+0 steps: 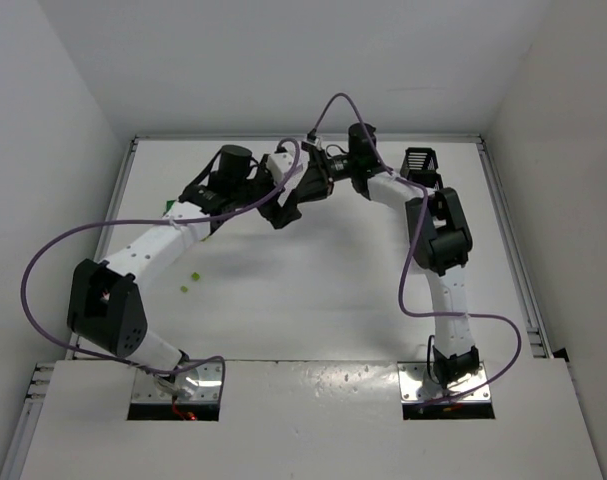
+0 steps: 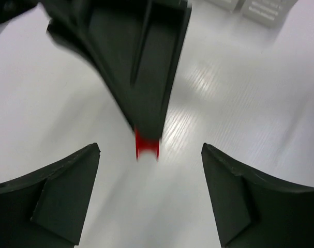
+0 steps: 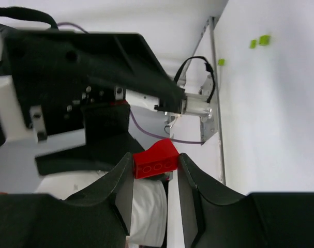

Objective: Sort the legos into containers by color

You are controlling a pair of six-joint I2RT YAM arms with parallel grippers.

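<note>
Right pincer: jaws nearly together, clamped on a red brick at the fingertips; the brick has a sloped top and three small rings on its near face. Left pincer: jaws wide apart, gripping nothing; the red brick sits in the gap between its fingers, touching neither. Both pincers meet at upper centre of the overhead view, above the counter. Two lime bricks lie loose at left centre; a black container stands upper right; white containers show at the upper right of the left wrist view.
</note>
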